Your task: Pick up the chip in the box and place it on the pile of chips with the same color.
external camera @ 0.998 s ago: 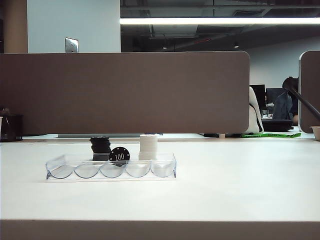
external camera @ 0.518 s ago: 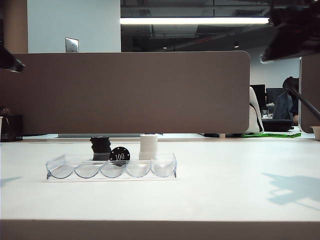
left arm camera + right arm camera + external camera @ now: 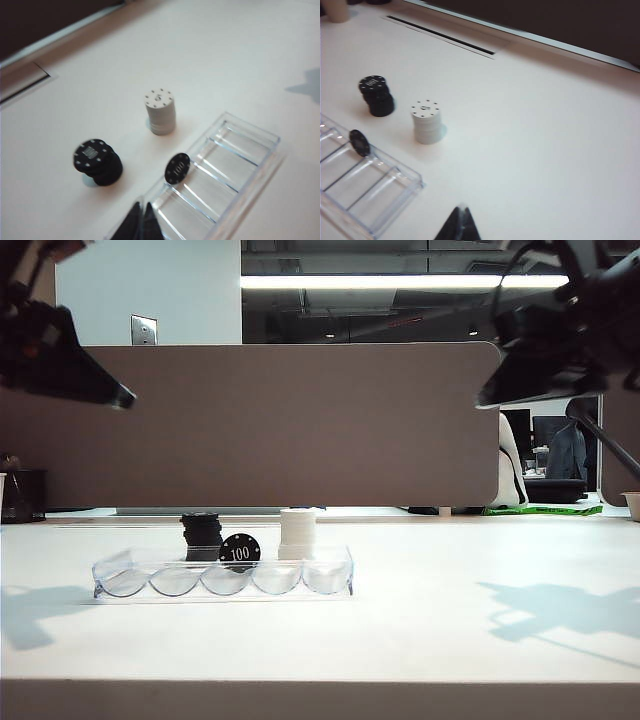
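Both arms hang high above the worktop, clear of every object. The left gripper (image 3: pixel 141 220) has its fingers pressed together and carries nothing; it sits above the box's near wall, toward its left end. The right gripper (image 3: pixel 460 223) shows its fingertips meeting as well, empty, over bare worktop just off the box's right end.

The chip (image 3: pixel 239 551) stands on edge in the middle slot of the box (image 3: pixel 330 575), leaning against the far wall, its "100" face toward the worktop's front edge. The pile (image 3: pixel 201 536) stands just behind the box, toward its left half, slightly uneven. The white stack (image 3: pixel 297 533) stands beside it to the right, apart from it.

Step in hand, as judged: approach to the chip. Recommendations:
- Use the left gripper; it is the nearer to both chip and pile.
- Part the fingers before descent; they are shut at present.
- Set one finger on each face of the upright chip and keep clear of the slot dividers and far wall.
- Lift straight up over the wall.
- Lay the chip flat on the pile gently; an uneven pile may topple.
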Controlling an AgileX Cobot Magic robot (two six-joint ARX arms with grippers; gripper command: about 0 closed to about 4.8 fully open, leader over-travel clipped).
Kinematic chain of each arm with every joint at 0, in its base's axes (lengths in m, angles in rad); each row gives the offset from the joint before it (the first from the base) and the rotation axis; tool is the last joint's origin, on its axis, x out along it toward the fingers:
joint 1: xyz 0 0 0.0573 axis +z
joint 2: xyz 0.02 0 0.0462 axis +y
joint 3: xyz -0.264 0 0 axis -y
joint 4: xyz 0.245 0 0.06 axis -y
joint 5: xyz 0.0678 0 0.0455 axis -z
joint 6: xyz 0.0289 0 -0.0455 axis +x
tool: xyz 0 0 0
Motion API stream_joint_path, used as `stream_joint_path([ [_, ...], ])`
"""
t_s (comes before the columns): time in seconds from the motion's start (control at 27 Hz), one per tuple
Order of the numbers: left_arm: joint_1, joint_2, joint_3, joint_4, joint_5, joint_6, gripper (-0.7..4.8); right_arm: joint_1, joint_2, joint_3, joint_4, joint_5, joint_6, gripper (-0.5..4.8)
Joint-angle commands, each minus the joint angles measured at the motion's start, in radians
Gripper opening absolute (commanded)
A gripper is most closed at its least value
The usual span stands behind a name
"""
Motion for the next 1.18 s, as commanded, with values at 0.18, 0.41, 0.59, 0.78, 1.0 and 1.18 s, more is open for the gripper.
stream_joint_path([
  [0.18,0.001,0.13,0.002,0.099,0.0,-0.002,-0.03,0.029,0.125,0.058,0.02,-0.053,0.059,-0.06],
  [0.41,0.001,0.209,0.002,0.17,0.077,0.046,0.9,0.052,0.134,0.061,0.034,-0.054,0.059,-0.06],
  [0.59,0.001,0.293,0.003,0.206,0.182,0.182,1.93,0.052,0.134,0.061,0.035,-0.061,0.06,-0.06],
  [0.78,0.0,0.373,0.035,0.236,0.278,0.181,1.93,0.052,0.134,0.061,0.035,-0.065,0.059,-0.06],
  [1.0,0.001,0.469,0.138,0.231,0.332,0.175,1.99,0.052,0.134,0.061,0.035,-0.066,0.059,-0.06],
  [1.18,0.001,0.559,0.243,0.187,0.379,0.178,2.2,0.052,0.134,0.061,0.035,-0.084,0.059,-0.06],
])
